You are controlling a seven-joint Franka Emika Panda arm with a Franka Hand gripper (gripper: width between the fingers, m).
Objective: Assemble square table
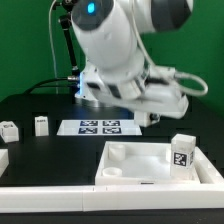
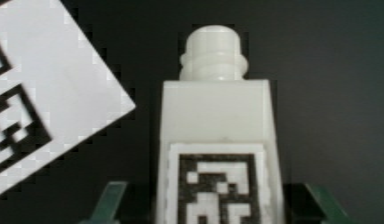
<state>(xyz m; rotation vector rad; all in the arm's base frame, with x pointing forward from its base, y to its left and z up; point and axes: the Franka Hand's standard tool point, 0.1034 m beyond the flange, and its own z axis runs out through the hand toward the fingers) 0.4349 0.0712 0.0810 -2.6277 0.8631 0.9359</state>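
In the wrist view a white leg [image 2: 221, 110] with a rounded peg end and a black-and-white tag is held above the black table, between the fingers of my gripper [image 2: 217, 205]. The gripper is closed on the leg and holds it. In the exterior view the arm hides the gripper. The square tabletop [image 1: 125, 172] lies hollow face up at the front. One tagged leg [image 1: 182, 152] stands at its right corner. Two more legs [image 1: 10, 130] [image 1: 41, 125] lie at the exterior view's left.
The marker board [image 1: 100, 126] lies behind the tabletop and shows beside the leg in the wrist view [image 2: 38, 100]. A long white bar [image 1: 60, 190] runs along the front edge. The arm's bulk hangs over the middle of the table.
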